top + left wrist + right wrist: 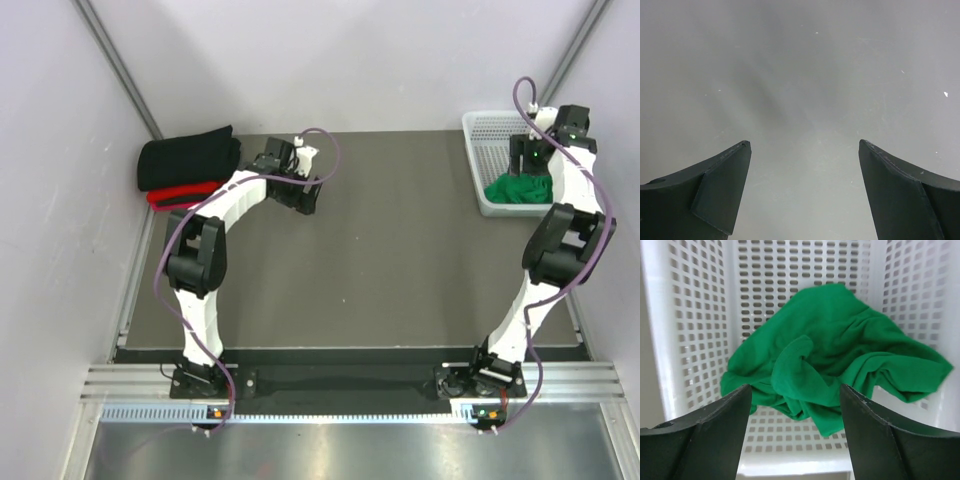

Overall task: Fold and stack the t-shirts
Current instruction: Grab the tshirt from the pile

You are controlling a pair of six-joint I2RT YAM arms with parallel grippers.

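Observation:
A crumpled bright green t-shirt (520, 189) lies in the white mesh basket (478, 160) at the back right; it fills the right wrist view (830, 370). A folded black t-shirt (188, 160) lies on a folded red t-shirt (180, 194) at the back left. My right gripper (530, 160) hangs open above the green shirt, its jaws (796, 390) wide apart and empty. My left gripper (305, 195) is open and empty over bare table to the right of the stack; the left wrist view (805, 145) shows only grey table between its fingers.
The dark table mat (400, 260) lies between the arms. White walls close in the left, right and back sides. A metal rail (350, 385) runs along the near edge by the arm bases.

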